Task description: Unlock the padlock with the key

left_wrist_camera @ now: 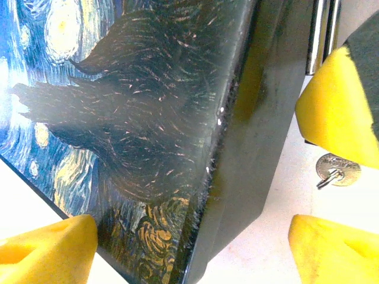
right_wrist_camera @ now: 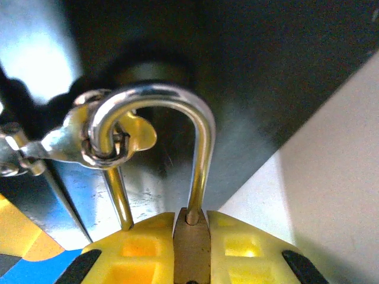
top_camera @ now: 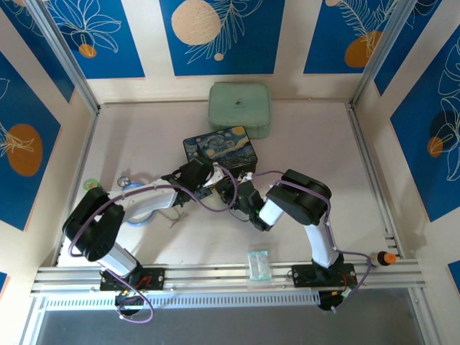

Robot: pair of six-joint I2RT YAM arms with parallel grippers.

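The padlock is a brass body seen edge-on, pinched between the yellow pads of my right gripper, which is shut on it. Its silver shackle loops through the metal clasp ring on the painted box. One shackle leg enters the body; the other ends beside it, at the left pad. The key shows as a small round silvery head with a ring, just under the right gripper's finger; whether it stands in the padlock I cannot tell. My left gripper stands open astride the box's near corner.
A mint-green case lies behind the box. A clear plastic packet rests by the front rail. A blue-and-white ring and a small silver object sit by the left arm. An orange knob is at the right rail.
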